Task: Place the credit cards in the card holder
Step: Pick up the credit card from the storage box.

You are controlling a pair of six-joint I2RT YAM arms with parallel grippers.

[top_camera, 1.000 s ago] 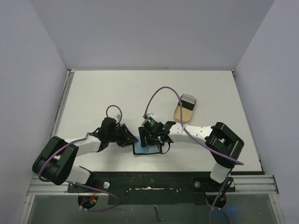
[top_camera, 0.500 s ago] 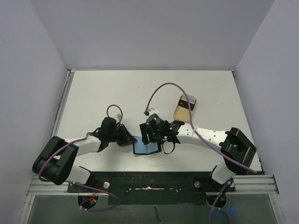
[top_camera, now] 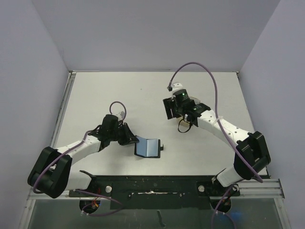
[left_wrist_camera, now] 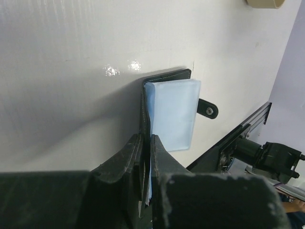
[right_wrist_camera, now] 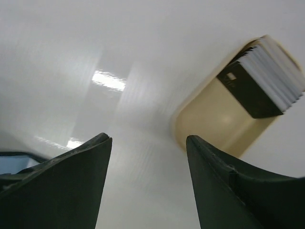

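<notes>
Left wrist view, closest in: the left gripper (left_wrist_camera: 147, 143) has its matte black fingers pinched tight on the near edge of the card holder (left_wrist_camera: 174, 114). The holder lies open on the glossy white table (left_wrist_camera: 71, 57), smooth pale-blue panels framed in black, with a little rounded snap tab (left_wrist_camera: 208, 110) poking out the side. Further out, the right gripper (right_wrist_camera: 147, 143) hangs over the table with its wedge-shaped jaws spread and nothing between them, and past it the credit cards (right_wrist_camera: 267, 71) sit as a neat stack, dark face and thin white edges, at one end of a smooth beige oval tray (right_wrist_camera: 205, 119).
</notes>
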